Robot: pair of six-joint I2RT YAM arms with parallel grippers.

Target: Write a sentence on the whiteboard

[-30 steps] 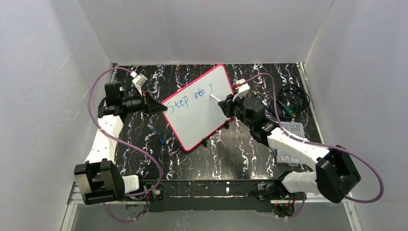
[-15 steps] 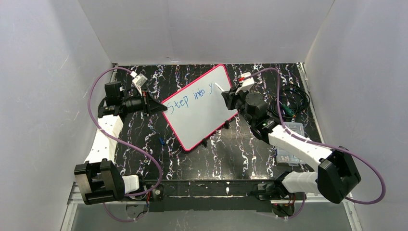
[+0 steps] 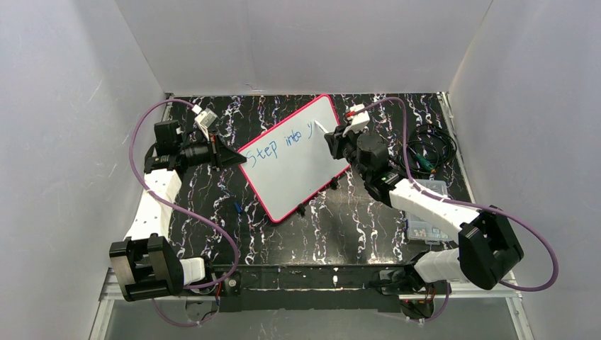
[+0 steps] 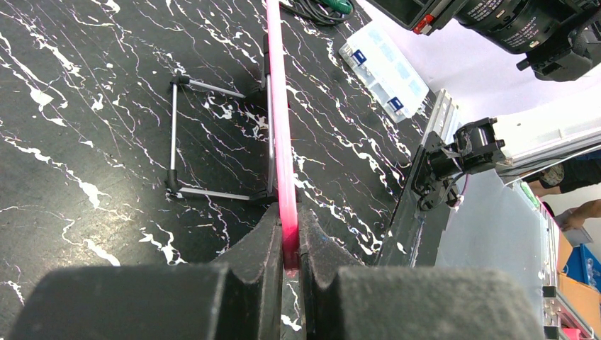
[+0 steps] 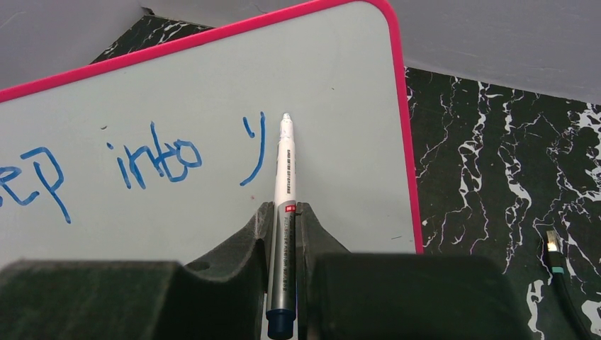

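**Whiteboard gripped on the table, marker tip beside the "y"**

Whiteboard edge first: the left fingers [image 4: 271,237] are clenched on the thin pink-red frame of the whiteboard [image 4: 281,106], one on each face. From the left wrist the board shows edge-on. The right fingers [image 5: 264,228] are closed tight on a white marker pen [image 5: 285,173], grasping the barrel towards its blue rear end. The pen points away from the wrist, towards the board. Its tip sits at the white surface just right of the blue "y"; whether it actually touches cannot be told.

On the board, the sentence [image 5: 186,157] reads "Step into y" in one line of blue handwriting across the upper part. The lower part of the board is blank.

A thin metal wire stand [image 4: 174,134] rests on the table [image 3: 354,219] against the board's back face. From above, the board lies skewed near the middle of the black, white-veined table. The left arm reaches it from the left and the right arm from the right.

Farther out on the right side lies a clear plastic compartment box [image 3: 429,190], partly under the right arm. Near it, by the right wall, is a coil of dark cables [image 3: 427,142]. A small blue item [image 3: 237,207] lies on the table just in front of the board's near-left edge.
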